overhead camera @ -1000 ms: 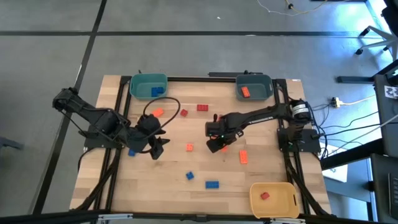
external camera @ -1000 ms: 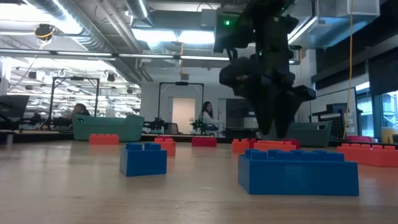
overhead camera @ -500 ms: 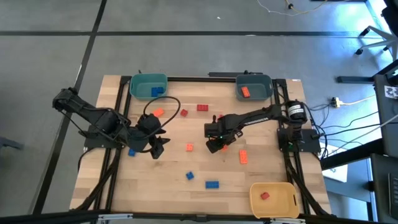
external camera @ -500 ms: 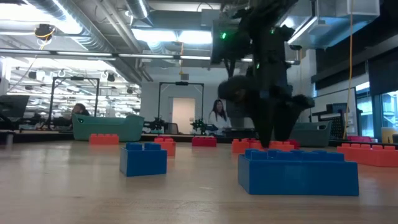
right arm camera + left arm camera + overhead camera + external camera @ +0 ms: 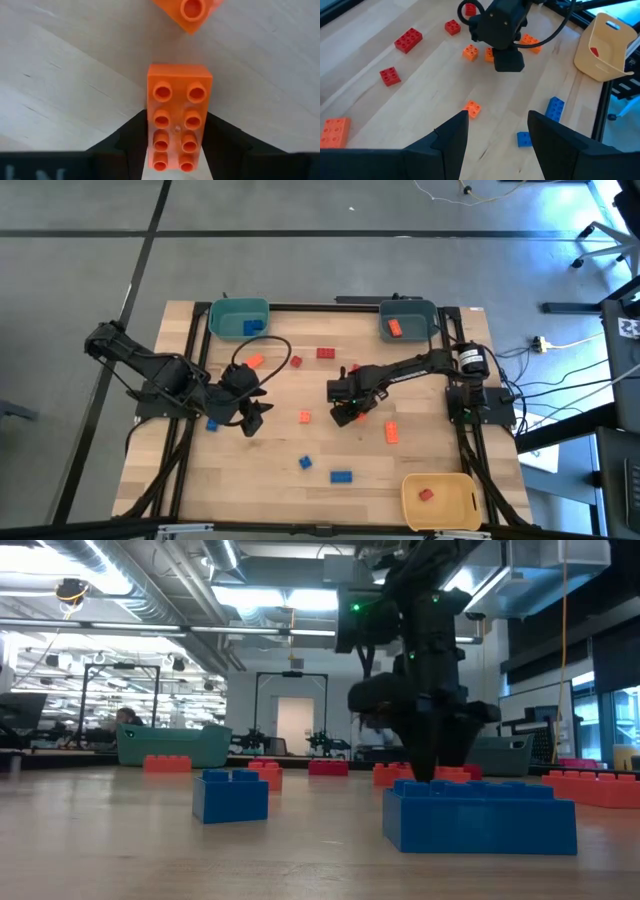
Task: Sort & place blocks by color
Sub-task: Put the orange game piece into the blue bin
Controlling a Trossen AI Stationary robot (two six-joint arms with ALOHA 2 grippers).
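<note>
My right gripper [image 5: 343, 416] is low over the table's middle and shut on an orange two-by-four brick [image 5: 179, 100] that lies on the wood. A small orange brick [image 5: 187, 11] lies just beyond it. My left gripper [image 5: 255, 418] is open and empty, left of centre, with a small orange brick [image 5: 472, 108] on the table ahead of it. More red, orange and blue blocks lie scattered on the table, among them two blue ones [image 5: 230, 795] [image 5: 480, 815] close to the low camera. My right gripper pinches the orange brick's two long sides [image 5: 150, 135] between its two fingers [image 5: 131, 137], near one end of the brick. The fingers come from above, pointing down, and lie across the brick. The brick lies flat on the table, studs up.
A teal bin [image 5: 240, 318] with blue blocks stands at the far left. A grey-blue bin [image 5: 408, 320] with an orange block stands at the far right. A yellow bin [image 5: 438, 498] with a red block stands at the near right. Another orange brick [image 5: 391, 432] lies right of my right gripper.
My right gripper has gone a little toward the table's left edge and down, toward the orange brick.
</note>
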